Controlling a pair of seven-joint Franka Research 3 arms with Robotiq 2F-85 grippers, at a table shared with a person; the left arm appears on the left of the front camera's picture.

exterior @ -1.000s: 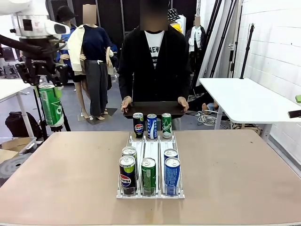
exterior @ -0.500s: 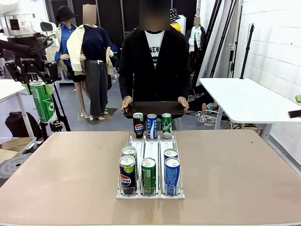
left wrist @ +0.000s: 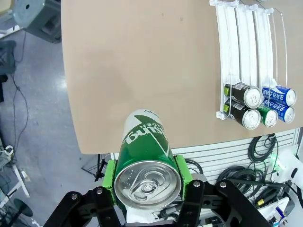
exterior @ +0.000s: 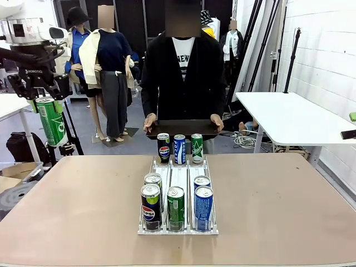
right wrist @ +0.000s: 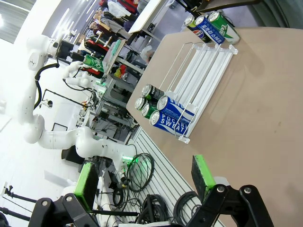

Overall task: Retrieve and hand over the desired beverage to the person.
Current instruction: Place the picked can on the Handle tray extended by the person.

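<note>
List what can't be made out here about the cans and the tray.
Green can, left wrist view: base faces away, label partly wrapped out of sight.
Two second-row cans, front view: labels hidden behind the front-row cans.
Tray, front view: top seen nearly edge-on, so its surface is unclear.

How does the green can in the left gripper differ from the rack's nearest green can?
The held green can hangs in the air, clamped by the left gripper; the rack's green can stands in the rack. The held can tilts slightly; the rack's stands upright. Both are slim, green.
</note>
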